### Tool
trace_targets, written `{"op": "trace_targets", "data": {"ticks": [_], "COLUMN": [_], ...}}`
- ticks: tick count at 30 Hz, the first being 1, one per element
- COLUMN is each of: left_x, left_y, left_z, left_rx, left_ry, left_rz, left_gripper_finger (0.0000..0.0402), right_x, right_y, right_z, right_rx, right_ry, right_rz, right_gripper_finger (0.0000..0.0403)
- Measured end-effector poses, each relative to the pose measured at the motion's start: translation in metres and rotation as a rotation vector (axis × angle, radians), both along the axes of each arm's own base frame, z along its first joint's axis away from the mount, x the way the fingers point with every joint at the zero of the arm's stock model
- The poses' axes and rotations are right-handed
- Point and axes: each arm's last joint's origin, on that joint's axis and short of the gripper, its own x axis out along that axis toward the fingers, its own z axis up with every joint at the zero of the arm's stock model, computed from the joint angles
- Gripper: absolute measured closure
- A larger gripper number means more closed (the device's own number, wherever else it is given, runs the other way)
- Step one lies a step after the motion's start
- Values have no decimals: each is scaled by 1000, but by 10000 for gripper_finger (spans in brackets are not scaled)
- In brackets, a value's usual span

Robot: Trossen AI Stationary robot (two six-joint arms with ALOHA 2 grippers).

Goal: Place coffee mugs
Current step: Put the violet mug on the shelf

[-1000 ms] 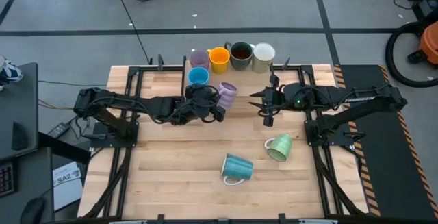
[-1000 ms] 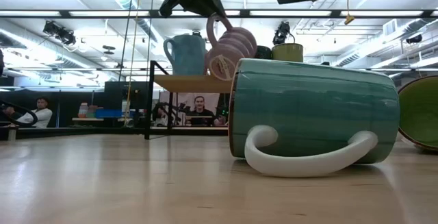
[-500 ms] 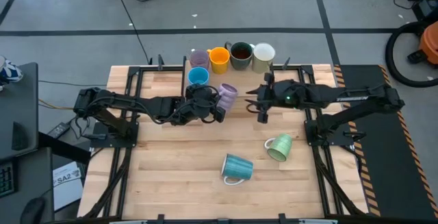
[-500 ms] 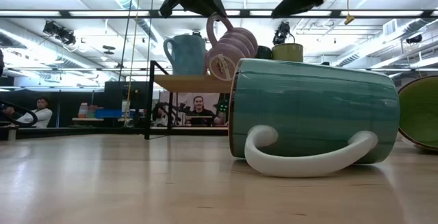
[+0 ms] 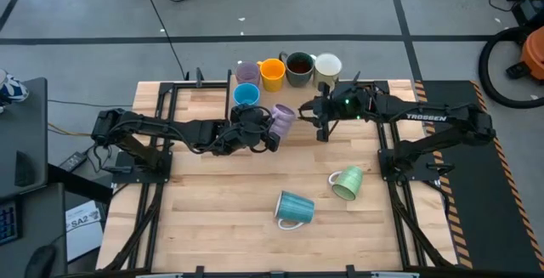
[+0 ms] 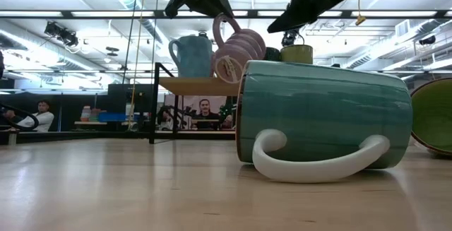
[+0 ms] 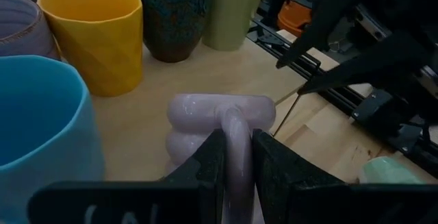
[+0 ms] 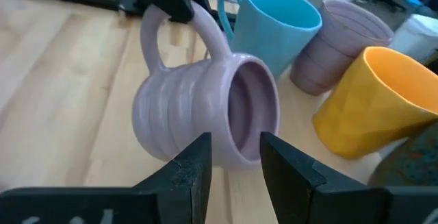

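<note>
A lavender ribbed mug [image 5: 282, 118] hangs in the air over the middle of the table, on its side, from my shut left gripper [image 5: 265, 130]. Its mouth [image 8: 252, 107] faces the table's far edge. My right gripper is open and level just to the right of the mug; whether it touches, I cannot tell. In the low view the mug [image 6: 237, 51] is clear of the table. The pale green mug [image 5: 347, 183] and the teal mug [image 5: 294, 208] lie on their sides on the table's near half. My left gripper pinches the lavender mug's handle [image 7: 235, 131] between its two fingers [image 7: 211, 161], which lie across the loop. It comes from the table's left, slanting down. The mug hangs below the fingers, lifted clear and lying sideways, its mouth toward the table's far edge.
At the far edge stand a second lavender mug [image 5: 247, 74], an orange mug [image 5: 272, 74], a dark brown mug [image 5: 299, 67] and a cream mug [image 5: 327, 70]. A blue mug [image 5: 246, 96] stands upright just in front of them, close to the held mug. Black frame rails run along both sides.
My right gripper has moved toward the table's left and slightly toward its far edge, closing in on the lavender mug. The left gripper and the mug have stayed where they were.
</note>
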Motion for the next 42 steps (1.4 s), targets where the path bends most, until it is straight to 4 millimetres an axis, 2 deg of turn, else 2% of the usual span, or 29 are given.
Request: {"op": "trace_targets", "data": {"ticks": [6,10,27,31,38,42], "left_x": [0,0,0,0,0,0], "left_y": [0,0,0,0,0,0], "left_z": [0,0,-1,-1,-1,-1], "left_rx": [0,0,0,-1,-1,-1], "left_ry": [1,1,6,6,6,6], "left_rz": [0,0,1,1,1,1], "left_gripper_finger": [342,342,342,342,342,342], "right_x": [0,1,2,3,3,3], "right_y": [-17,-25,-26,-26,-24,-23], "right_z": [-1,0,3,2,0,-1], "right_rx": [37,19,25,62,79,89], "right_ry": [-40,-62,-96,-97,-80,-81], "right_rz": [109,69,49,34,74,123], "right_gripper_finger": [272,273,268,242,170,151]}}
